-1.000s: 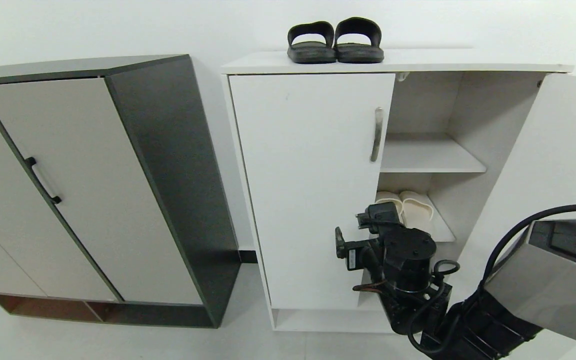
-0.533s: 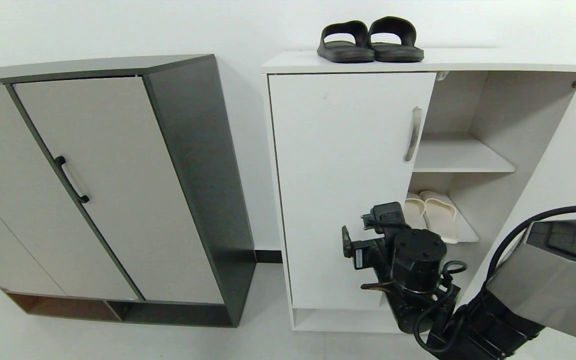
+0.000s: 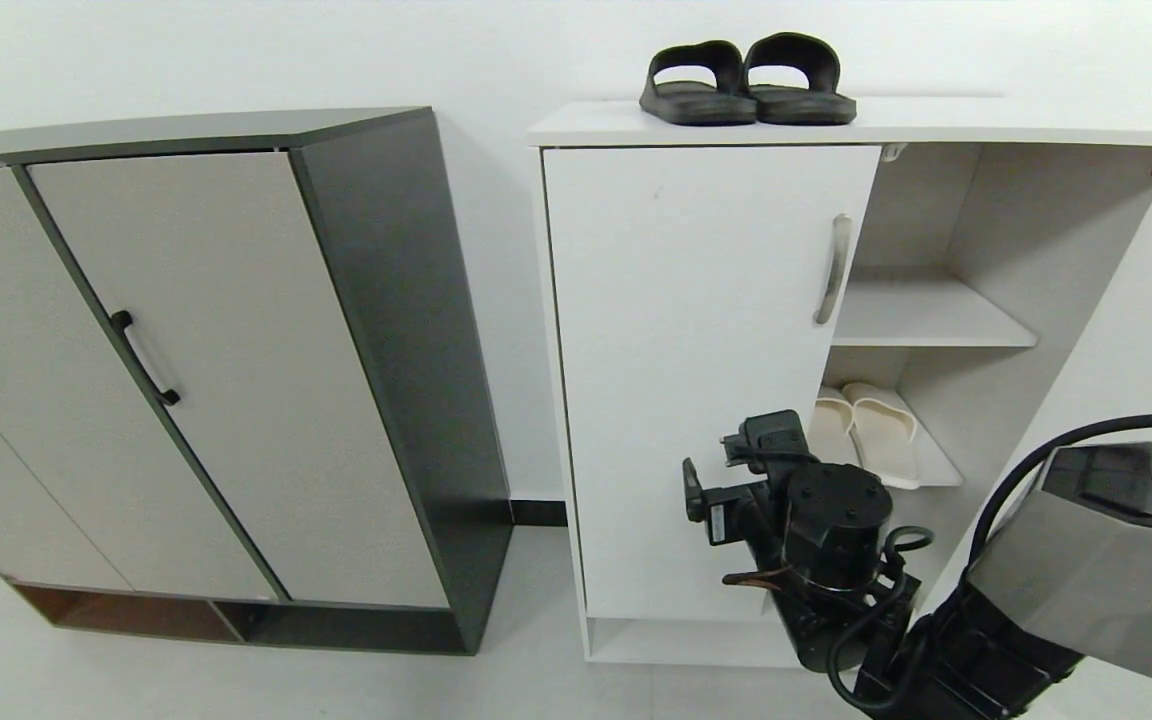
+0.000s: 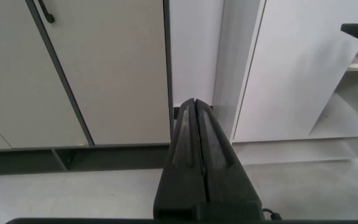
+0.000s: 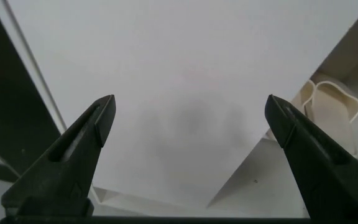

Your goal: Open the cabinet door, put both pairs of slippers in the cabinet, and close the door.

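Camera panned left; slippers unmoved. Black slippers (image 3: 746, 85) atop cabinet (image 3: 986, 118); cream slippers (image 3: 871, 425) inside, right half. Right gripper (image 5: 188, 115) spread wide near closed left door (image 3: 696, 350); left gripper (image 4: 194, 106) pressed together, empty.

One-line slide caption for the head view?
White cabinet, right door open: cream slippers on lower shelf, black slippers on top, right gripper before the closed left door.

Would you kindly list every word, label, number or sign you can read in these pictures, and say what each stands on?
No legible text anywhere.
Small pale sticker on the right arm's wrist: too small to read.
White two-door wooden cabinet, black rubber slippers, cream slippers, dark grey cabinet: no print visible.
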{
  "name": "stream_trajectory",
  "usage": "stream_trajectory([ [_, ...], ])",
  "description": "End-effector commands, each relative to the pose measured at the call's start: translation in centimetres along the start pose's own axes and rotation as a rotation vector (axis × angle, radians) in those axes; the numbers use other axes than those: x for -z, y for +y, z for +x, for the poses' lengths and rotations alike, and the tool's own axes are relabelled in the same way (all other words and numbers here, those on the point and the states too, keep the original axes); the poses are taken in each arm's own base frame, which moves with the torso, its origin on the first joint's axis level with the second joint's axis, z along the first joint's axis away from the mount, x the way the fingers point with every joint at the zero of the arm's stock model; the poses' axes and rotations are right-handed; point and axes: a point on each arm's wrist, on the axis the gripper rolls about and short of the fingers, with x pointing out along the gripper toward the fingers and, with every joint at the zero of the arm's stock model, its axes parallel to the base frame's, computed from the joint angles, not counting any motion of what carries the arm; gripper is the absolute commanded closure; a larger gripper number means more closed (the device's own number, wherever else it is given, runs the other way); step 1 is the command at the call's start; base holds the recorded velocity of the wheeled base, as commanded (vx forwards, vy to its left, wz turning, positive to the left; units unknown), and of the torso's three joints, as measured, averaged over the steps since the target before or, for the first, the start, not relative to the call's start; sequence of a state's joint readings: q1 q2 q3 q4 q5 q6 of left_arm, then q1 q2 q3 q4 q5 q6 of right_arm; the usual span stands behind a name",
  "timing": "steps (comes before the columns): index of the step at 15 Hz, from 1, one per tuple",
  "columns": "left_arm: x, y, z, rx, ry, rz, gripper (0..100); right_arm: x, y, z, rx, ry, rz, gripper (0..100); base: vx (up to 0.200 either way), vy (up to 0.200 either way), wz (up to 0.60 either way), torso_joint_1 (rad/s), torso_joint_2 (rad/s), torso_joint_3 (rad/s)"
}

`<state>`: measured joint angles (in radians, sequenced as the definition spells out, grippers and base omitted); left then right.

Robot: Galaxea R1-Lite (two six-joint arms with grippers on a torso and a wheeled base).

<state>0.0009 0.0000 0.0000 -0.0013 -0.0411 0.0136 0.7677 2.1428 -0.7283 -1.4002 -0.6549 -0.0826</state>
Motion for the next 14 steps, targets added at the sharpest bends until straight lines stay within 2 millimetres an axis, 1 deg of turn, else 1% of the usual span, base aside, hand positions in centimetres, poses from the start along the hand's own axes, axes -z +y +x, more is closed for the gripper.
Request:
stream_trajectory([
  [1, -0.01, 0.0, 0.01, 0.0, 0.001, 0.0, 100, 0.42, 0.02, 0.11, 0.0, 0.009, -0.007, 0, 0.0, 0.0, 0.0, 0.0, 0.0, 0.0],
  [4, -0.01, 0.0, 0.01, 0.0, 0.001, 0.0, 100, 0.66, 0.01, 0.25, 0.003, 0.015, -0.013, 0, 0.0, 0.0, 0.0, 0.001, -0.04, -0.043],
  [7, -0.01, 0.0, 0.01, 0.0, 0.001, 0.0, 100, 0.52, -0.09, 0.23, 0.004, 0.011, -0.01, 0, 0.0, 0.0, 0.0, 0.012, -0.2, -0.32],
  [10, -0.01, 0.0, 0.01, 0.001, 0.001, 0.0, 100, 0.52, -0.09, 0.23, 0.006, 0.011, -0.01, 0, 0.0, 0.0, 0.0, 0.043, -0.52, -0.359],
  [14, -0.01, 0.0, 0.01, 0.0, 0.001, 0.0, 100, 0.45, -0.11, 0.22, 0.006, 0.009, -0.008, 0, 0.0, 0.0, 0.0, 0.11, -0.47, -0.345],
])
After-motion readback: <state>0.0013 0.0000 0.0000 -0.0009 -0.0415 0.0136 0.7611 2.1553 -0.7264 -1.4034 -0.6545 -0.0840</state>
